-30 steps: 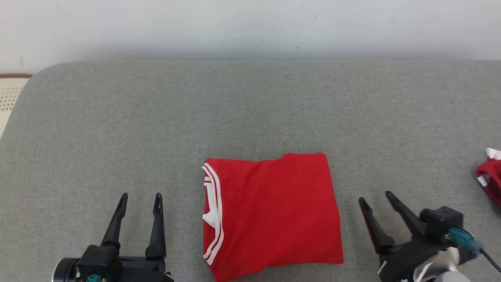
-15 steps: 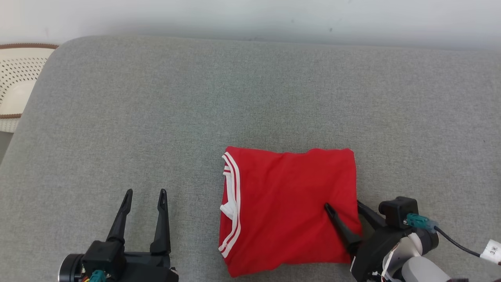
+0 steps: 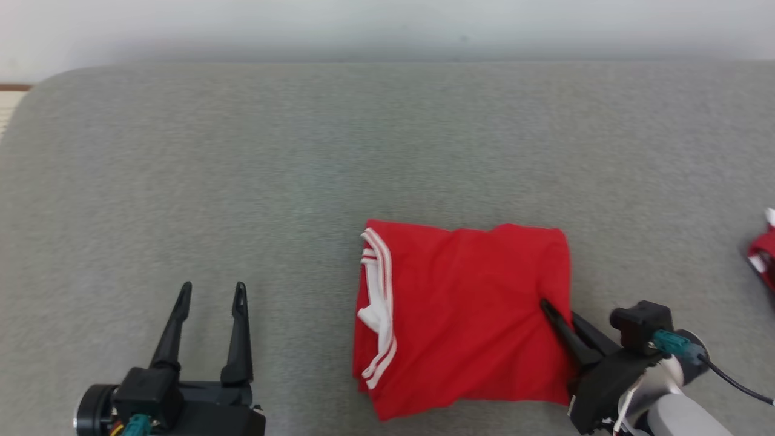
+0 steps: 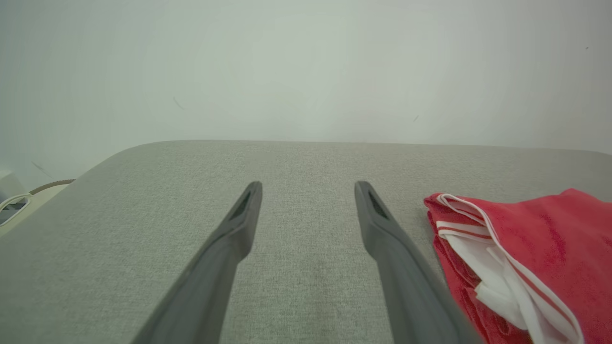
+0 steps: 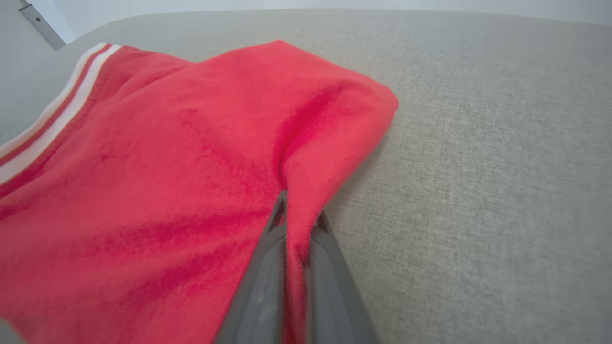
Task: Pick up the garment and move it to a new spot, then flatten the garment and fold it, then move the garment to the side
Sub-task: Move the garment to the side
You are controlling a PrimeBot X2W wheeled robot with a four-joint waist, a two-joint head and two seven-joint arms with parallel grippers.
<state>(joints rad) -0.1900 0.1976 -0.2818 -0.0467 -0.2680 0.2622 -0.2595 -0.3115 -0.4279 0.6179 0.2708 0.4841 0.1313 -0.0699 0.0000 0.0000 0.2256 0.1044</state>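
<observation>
The garment (image 3: 466,309) lies folded into a rough square on the grey surface (image 3: 303,151), its white-striped trim (image 3: 378,303) on the edge away from my right arm. I read this as the last step: carrying the folded piece off to the side.

The right gripper (image 3: 554,309) has come in low at the garment's right edge, about halfway along it. Its jaws are clenched on a ridge of red cloth that stands up between the fingers in the right wrist view (image 5: 299,210). The left gripper (image 3: 212,286) hovers well to the left of the garment, beyond the trim, with its jaws released and nothing between them.

I can't tell from the wrist view whether the pinch has caught every folded layer or just the top ones. That matters most, because a top-layer grip would peel the fold open as soon as I pull. So I'd lift only slightly and watch the far corner (image 5: 377,102). If the lower layers stay behind, I'd set down and re-grip deeper.

If it holds, I'd slide rather than hoist: low, slow, straight out to the right of where the garment now sits, so that the trim edge trails flat behind. Another red piece (image 3: 763,254) lies far to the garment's right, and I'd stop short of it, or beside it, rather than plough into it. I'd keep the left arm parked where it is, since reaching in would only rumple the striped edge.
</observation>
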